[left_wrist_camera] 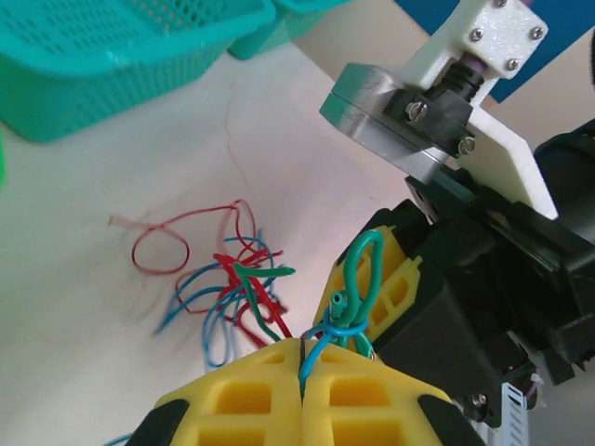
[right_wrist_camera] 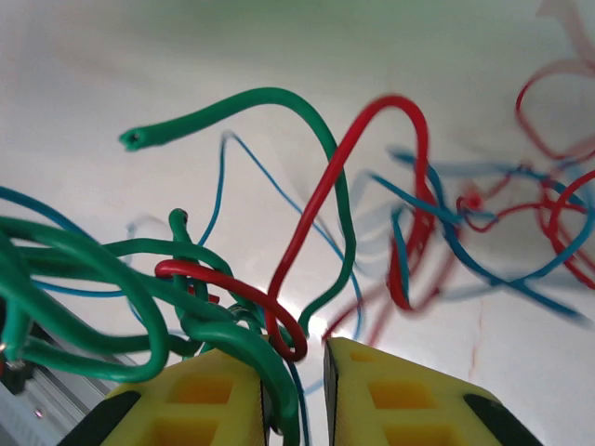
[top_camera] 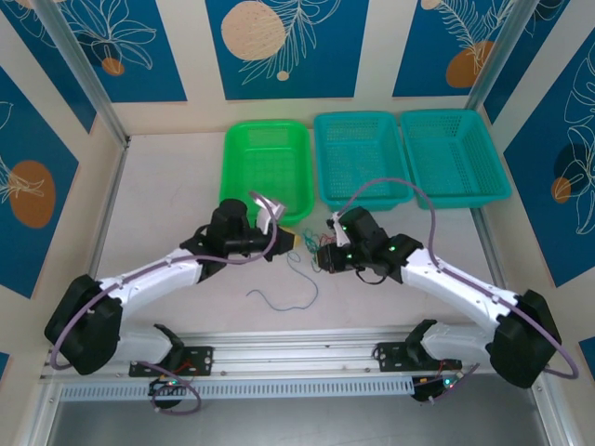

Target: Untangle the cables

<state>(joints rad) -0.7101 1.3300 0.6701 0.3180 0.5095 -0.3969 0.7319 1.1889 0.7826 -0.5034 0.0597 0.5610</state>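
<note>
On the table [top_camera: 167,204], cables [top_camera: 314,249] crosswise

Glossy, seemingly plastic-coated cables [right_wrist_camera: 270,94]

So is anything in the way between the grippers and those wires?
Nothing visible. The left gripper is shut on a blue wire, and the right gripper, open, has a green wire and a red one right at its gap.
</note>
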